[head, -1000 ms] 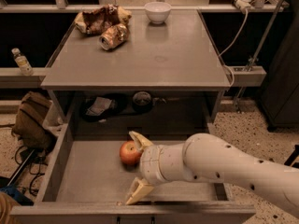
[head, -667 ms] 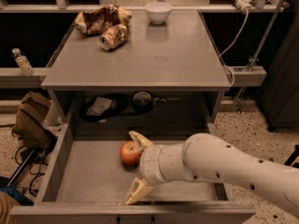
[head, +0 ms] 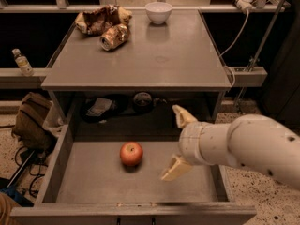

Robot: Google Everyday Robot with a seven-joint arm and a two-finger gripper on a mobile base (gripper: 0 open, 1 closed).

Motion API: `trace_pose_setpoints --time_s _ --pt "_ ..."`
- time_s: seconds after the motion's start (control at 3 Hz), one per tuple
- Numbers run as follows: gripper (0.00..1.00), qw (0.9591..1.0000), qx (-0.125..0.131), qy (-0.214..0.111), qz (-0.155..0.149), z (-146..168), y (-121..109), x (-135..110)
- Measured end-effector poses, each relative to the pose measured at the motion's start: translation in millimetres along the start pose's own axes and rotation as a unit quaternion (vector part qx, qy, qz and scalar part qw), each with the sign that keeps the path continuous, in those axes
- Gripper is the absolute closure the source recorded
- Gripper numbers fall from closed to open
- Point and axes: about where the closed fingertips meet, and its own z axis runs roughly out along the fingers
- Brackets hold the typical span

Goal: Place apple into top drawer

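Note:
The red-orange apple [head: 131,153] rests on the flat bottom of the pulled-out top drawer [head: 93,186], left of its middle. My gripper [head: 179,142] is open and empty, hanging above the drawer's right half, clearly apart from the apple and to its right. One cream finger [head: 183,116] points up and back, the other [head: 176,168] down toward the drawer floor. The white arm comes in from the right edge.
The grey tabletop [head: 154,55] above the drawer holds a crushed drink can [head: 114,36], a crumpled bag [head: 99,18] and a white bowl [head: 158,11]. A small bottle [head: 22,62] stands on the left ledge. A brown bag [head: 32,121] lies on the floor at left.
The gripper moved away from the apple to the right and up. The apple stays on the drawer floor.

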Motion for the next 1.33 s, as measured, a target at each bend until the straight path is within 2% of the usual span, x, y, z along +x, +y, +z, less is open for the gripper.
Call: trace_pose_setpoints --time_s 0.33,0.67,1.0,1.33 --pt "0.00 0.9951 0.082 0.051 0.022 -70.4 -23.8 30.1" --pt "0.00 0.9825 0.156 0.101 0.021 -138.3 -13.9 34.9" --pt "0.00 0.9753 0.186 0.118 0.017 -167.7 -12.8 30.2" --pt "0.00 0.9790 0.172 0.108 0.018 -153.8 -12.0 31.2"
